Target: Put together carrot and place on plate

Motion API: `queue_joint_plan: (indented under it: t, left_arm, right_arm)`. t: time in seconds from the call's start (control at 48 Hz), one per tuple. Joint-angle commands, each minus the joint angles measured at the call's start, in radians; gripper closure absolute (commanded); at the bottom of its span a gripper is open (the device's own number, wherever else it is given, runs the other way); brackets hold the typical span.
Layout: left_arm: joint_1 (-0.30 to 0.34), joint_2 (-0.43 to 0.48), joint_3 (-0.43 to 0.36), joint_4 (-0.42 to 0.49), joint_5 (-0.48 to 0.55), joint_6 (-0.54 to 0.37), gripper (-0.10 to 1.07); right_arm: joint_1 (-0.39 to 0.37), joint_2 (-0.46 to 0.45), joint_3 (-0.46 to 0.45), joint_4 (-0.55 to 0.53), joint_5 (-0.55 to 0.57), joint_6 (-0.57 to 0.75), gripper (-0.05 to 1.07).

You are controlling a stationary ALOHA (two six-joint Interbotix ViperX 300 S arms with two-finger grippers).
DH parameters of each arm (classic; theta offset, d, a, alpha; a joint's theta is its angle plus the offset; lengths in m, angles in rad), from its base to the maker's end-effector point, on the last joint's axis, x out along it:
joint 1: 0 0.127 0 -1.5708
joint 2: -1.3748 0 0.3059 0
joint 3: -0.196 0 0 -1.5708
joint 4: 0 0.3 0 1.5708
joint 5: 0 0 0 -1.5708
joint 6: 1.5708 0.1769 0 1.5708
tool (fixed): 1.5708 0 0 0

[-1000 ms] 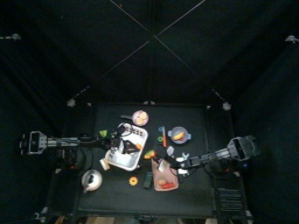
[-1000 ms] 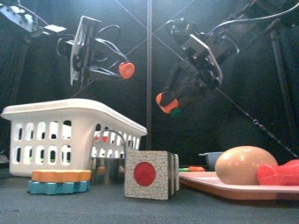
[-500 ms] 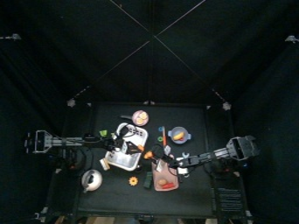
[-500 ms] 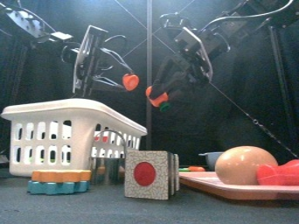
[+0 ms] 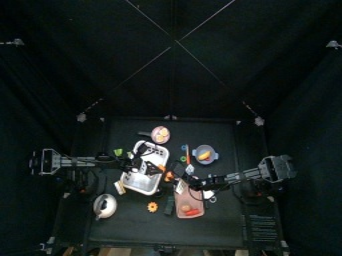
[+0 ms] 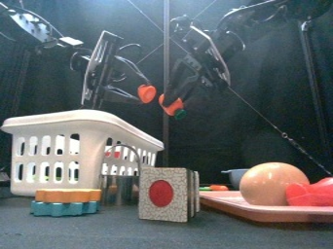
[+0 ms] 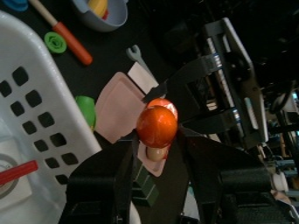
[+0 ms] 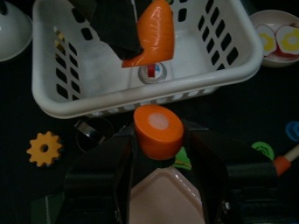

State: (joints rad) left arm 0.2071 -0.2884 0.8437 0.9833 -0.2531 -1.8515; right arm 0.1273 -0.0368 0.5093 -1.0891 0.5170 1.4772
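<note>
Orange plastic carrot, in two halves: both halves are held in the air near the right rim of the white slotted plastic basket (image 6: pixel 78 146), not yet joined.

Top view: left gripper (image 5: pixel 155 172) and right gripper (image 5: pixel 177 178) are met over the middle of the black counter (image 5: pixel 227 130), just beside the basket (image 5: pixel 144 165). A pink rectangular plate (image 5: pixel 194 203) is seen nearer the front, a small bowl with yellow pieces (image 5: pixel 205 154) off to the right, a metal bowl (image 5: pixel 103 205) at front left.

Front view: the left gripper (image 6: pixel 135 92) is clamped on the rounded orange carrot half (image 6: pixel 147 93); the right gripper (image 6: pixel 176 101) is clamped on the other carrot half with green end (image 6: pixel 172 105). The two halves are just beside each other, a small gap between. A card block with red dot (image 6: pixel 166 193) is stood on the counter, a peach-coloured ball (image 6: pixel 274 183) on the plate (image 6: pixel 240 205).

Left wrist view: the rounded half (image 7: pixel 158 125) is pinched between the jaws, the right arm close behind it.

Right wrist view: the flat-faced carrot half (image 8: pixel 156 128) is gripped between the jaws; the left gripper's carrot piece (image 8: pixel 155 31) is seen over the basket (image 8: pixel 233 61). An orange gear-shaped toy (image 8: pixel 45 147) is lying on the counter.
</note>
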Motion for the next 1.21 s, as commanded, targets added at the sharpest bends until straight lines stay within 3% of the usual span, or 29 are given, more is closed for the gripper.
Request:
queue_joint_plan:
  t: [0.0,0.208,0.375,0.604,0.896,1.188]
  left_arm:
    - [0.002,-0.003,0.000,-0.008,-0.005,0.002,0.25]
    - [-0.006,0.000,0.002,-0.014,-0.005,0.002,0.25]
    - [-0.025,0.015,-0.006,-0.040,-0.005,0.002,0.25]
    - [-0.046,0.044,-0.020,-0.058,-0.005,0.002,0.25]
    - [-0.054,0.055,-0.031,-0.058,-0.008,0.003,0.25]
    - [-0.054,0.055,-0.031,-0.058,-0.011,0.003,0.25]
  right_arm:
    - [-0.006,-0.014,-0.049,0.127,0.031,-0.135,0.48]
    - [-0.023,-0.011,-0.109,0.319,0.034,-0.423,0.48]
    - [-0.046,0.023,-0.152,0.397,0.063,-0.520,0.48]
    - [-0.071,0.048,-0.173,0.416,0.074,-0.574,0.48]
    - [-0.083,0.049,-0.140,0.411,-0.008,-0.575,0.48]
    - [-0.081,0.051,-0.129,0.410,-0.014,-0.578,0.48]
